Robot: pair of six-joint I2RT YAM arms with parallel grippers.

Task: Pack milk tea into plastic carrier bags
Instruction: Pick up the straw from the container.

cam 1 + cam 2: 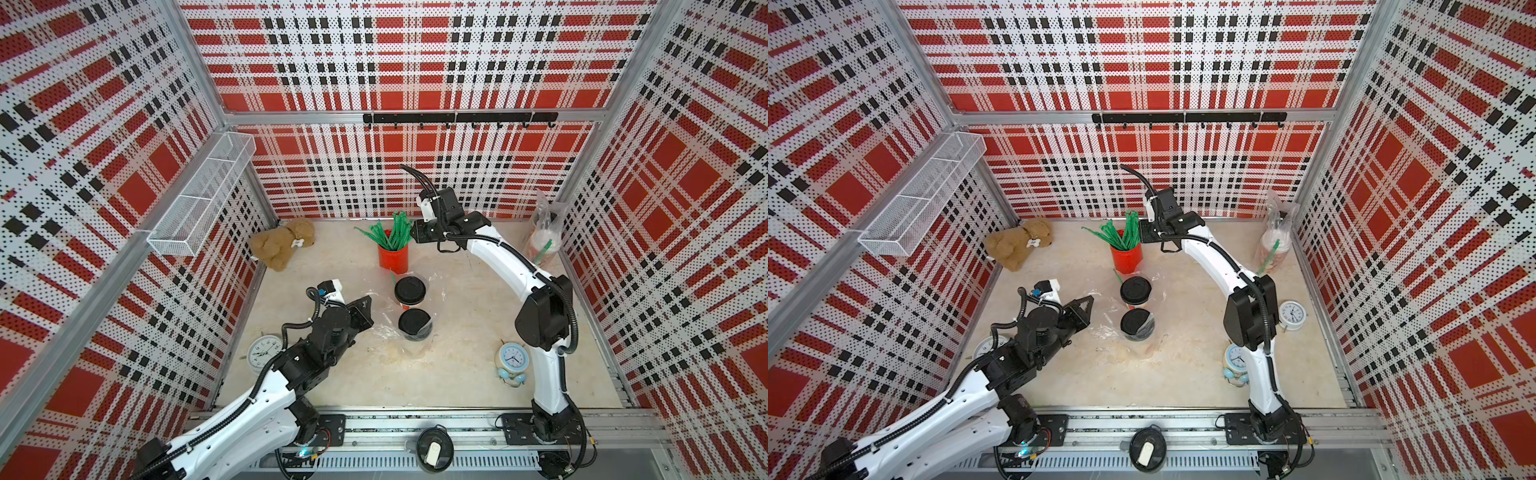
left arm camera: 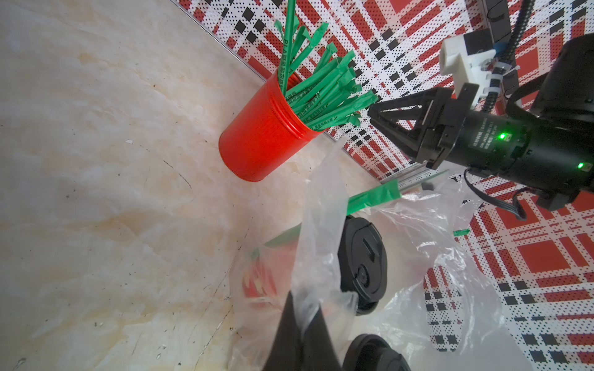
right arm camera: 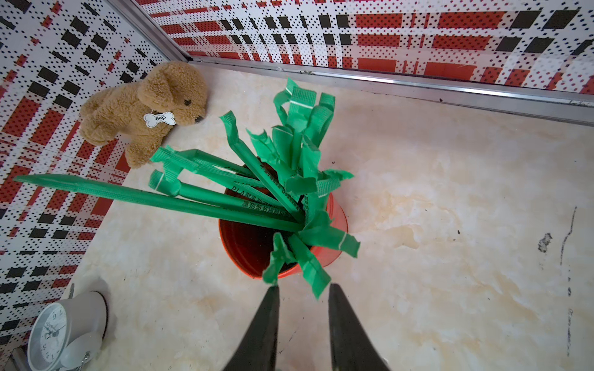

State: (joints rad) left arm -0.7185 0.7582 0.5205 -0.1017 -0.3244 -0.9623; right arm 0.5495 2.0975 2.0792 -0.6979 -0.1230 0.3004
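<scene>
Two milk tea cups with black lids point(image 1: 409, 289) point(image 1: 414, 323) stand mid-table inside a crinkly transparent plastic carrier bag point(image 1: 384, 328). My left gripper point(image 2: 305, 310) is shut on a strip of that bag's film beside the cups point(image 2: 361, 266); in both top views it point(image 1: 368, 305) point(image 1: 1090, 300) sits just left of them. A green straw point(image 2: 373, 196) pokes out of the bag. My right gripper point(image 3: 303, 289) hovers open over the red holder of green straws point(image 3: 283, 231). A second filled bag point(image 1: 542, 237) leans in the back right corner.
A plush dog point(image 1: 282, 245) lies at the back left. A white clock point(image 1: 264, 353) sits behind the left arm, a blue alarm clock point(image 1: 512, 361) by the right arm, and another white clock point(image 1: 1292, 313) further right. A wire basket point(image 1: 199, 195) hangs on the left wall.
</scene>
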